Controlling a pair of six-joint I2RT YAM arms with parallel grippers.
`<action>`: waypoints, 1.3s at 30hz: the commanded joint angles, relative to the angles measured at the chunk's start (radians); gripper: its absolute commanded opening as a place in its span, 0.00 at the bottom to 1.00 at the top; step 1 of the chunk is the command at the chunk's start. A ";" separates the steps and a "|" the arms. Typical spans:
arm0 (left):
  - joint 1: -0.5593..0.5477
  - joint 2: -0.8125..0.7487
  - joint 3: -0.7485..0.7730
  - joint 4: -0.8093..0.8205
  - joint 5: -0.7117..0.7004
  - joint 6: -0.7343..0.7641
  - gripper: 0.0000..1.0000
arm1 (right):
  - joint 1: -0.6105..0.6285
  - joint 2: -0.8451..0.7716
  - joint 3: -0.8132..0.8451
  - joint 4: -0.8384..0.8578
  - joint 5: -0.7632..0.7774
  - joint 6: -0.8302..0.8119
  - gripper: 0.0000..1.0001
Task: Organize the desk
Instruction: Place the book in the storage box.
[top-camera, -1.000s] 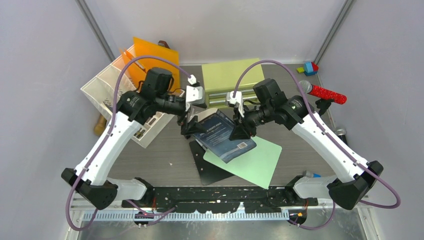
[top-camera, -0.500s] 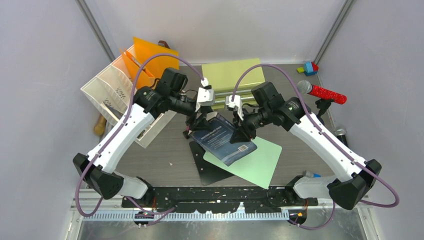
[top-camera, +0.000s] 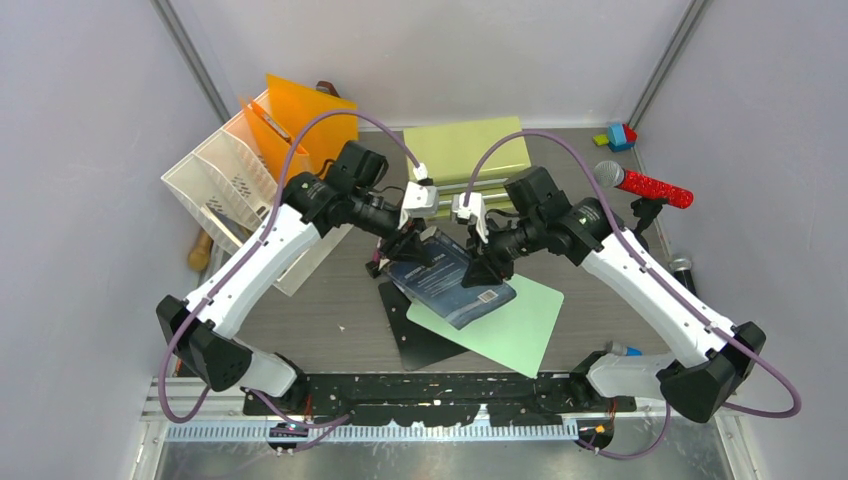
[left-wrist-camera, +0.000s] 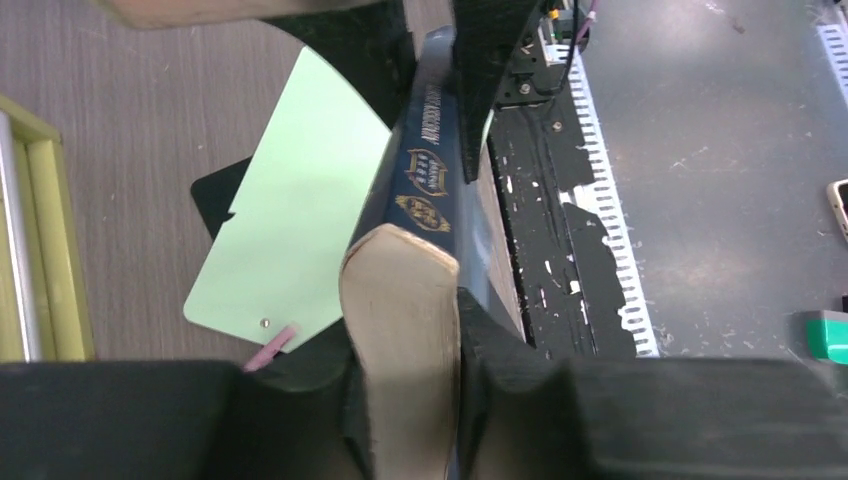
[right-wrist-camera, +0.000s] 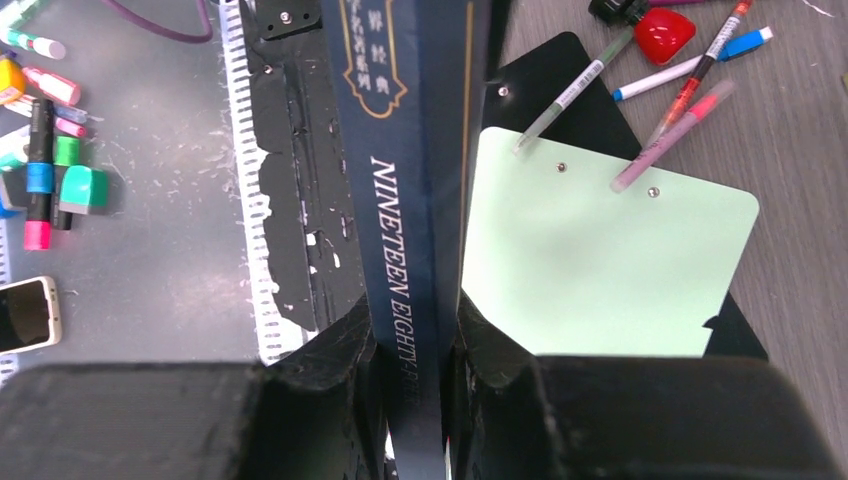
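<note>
At frame middle, book (top-camera: 452, 283) up on edge over surface (top-camera: 330, 300), long side running left-right; my left jaws, right jaws each pinch one end, nearly closed.

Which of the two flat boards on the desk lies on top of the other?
The light green board. It lies over the black board, which only shows where its corners stick out from under the green one's edges.

Left arm (top-camera: 245, 275) and right arm (top-camera: 640, 275): white links, black joint housings, black bases (top-camera: 215, 355). A purple cable (top-camera: 340, 112) runs along each, ending in a white plug. White wrist brackets (top-camera: 420, 197). Fingers (right-wrist-camera: 335, 365) matte black, wedge-shaped.
</note>
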 joint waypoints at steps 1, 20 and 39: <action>-0.010 -0.009 -0.005 -0.060 0.048 0.027 0.13 | -0.003 -0.064 0.009 0.122 -0.008 0.017 0.00; -0.009 -0.180 0.168 -0.454 -0.528 0.462 0.00 | -0.031 -0.140 -0.081 0.268 0.216 0.130 0.73; 0.130 -0.134 0.396 -0.677 -1.094 0.906 0.00 | -0.048 -0.146 -0.091 0.271 0.215 0.125 0.74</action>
